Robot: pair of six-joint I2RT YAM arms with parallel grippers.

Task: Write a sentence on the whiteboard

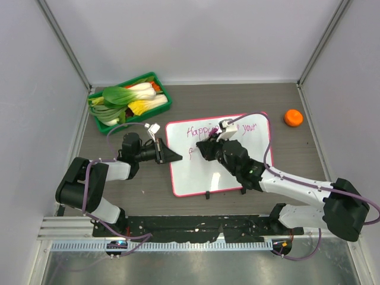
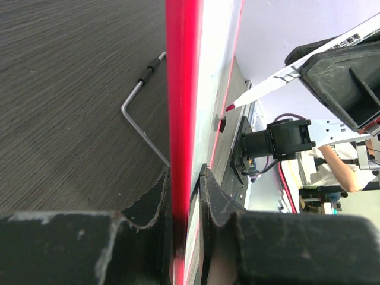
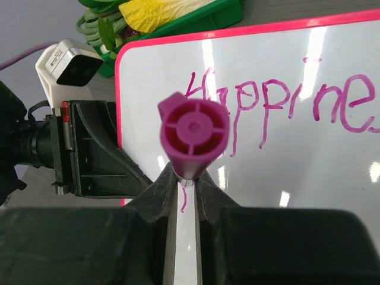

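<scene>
Left gripper (image 2: 184,178) was clamped on the left edge of the whiteboard (image 1: 196,178), mid-tabletop. Right gripper (image 3: 186,178) pinched the marker (image 3: 193,127), with its tip under the sentence (image 3: 267,101) along the top edge. Light pressure and small, slow strokes looked wise.

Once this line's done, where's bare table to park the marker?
Bare table runs behind the whiteboard, between the green tray and the orange object. Another patch lies right of the board, nearer the arms than that object. Crowded: the board's left edge, where the left gripper clamps the frame near the tray.
</scene>
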